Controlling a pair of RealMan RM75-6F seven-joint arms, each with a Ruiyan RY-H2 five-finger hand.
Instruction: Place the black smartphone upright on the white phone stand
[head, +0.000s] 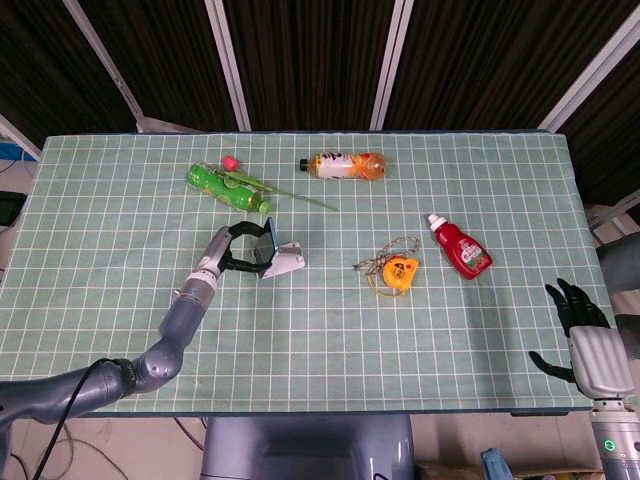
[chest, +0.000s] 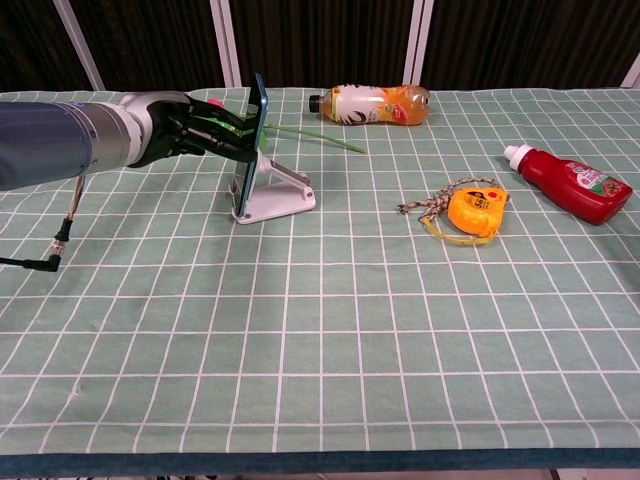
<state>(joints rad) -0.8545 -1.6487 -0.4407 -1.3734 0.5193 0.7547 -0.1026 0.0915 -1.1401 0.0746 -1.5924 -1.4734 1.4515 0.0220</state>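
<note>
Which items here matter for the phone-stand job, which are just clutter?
Job: black smartphone, white phone stand, left robot hand holding the phone.
Clutter: green bottle, orange drink bottle, ketchup bottle, yellow tape measure.
</note>
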